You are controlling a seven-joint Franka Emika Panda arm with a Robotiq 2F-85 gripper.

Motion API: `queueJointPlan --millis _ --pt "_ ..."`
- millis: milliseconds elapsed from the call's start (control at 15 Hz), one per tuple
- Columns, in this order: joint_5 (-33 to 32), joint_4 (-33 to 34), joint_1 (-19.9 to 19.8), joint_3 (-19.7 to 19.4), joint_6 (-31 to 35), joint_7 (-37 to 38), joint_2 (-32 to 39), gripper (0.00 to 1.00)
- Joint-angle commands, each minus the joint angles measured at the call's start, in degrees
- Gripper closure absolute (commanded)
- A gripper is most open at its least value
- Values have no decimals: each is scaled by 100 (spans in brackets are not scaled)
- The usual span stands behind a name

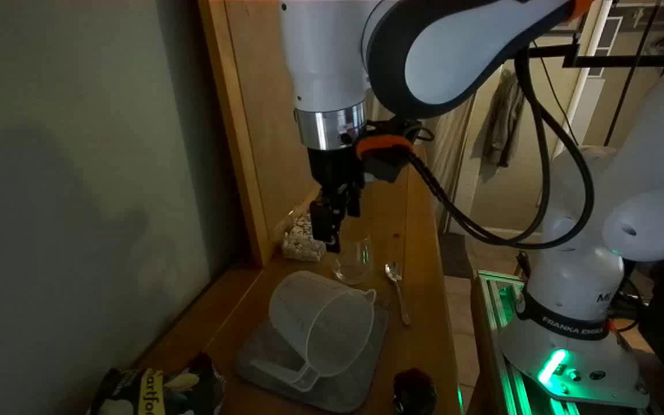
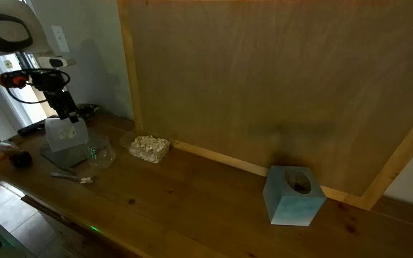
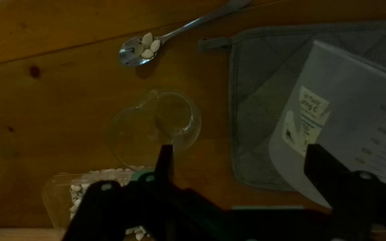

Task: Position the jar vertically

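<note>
The fingers (image 3: 318,164) stand apart — lowered askew, they could topple the glass (image 3: 161,124) near the jar (image 1: 317,323), or roll the jar itself, lying sideways, off its mat (image 3: 256,103).

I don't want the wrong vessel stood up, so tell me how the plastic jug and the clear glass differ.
Pose: the plastic jug lies on its side; the clear glass stands upright.
Size: the jug is much larger than the glass.
Look: the jug is cloudy white with printed markings, the glass colourless.
Support: the jug is on a grey pad, the glass on the wooden tabletop.
Shared: both are vessels with a round mouth.
</note>
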Motion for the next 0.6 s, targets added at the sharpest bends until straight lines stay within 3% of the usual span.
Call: queueJointPlan --millis 0,267,533 --pt "-77 8 179 -169 -15 63 26 0" --pt "-77 8 179 -169 -15 63 26 0" --pt "-123 173 582 -63 -291 -670 371 0"
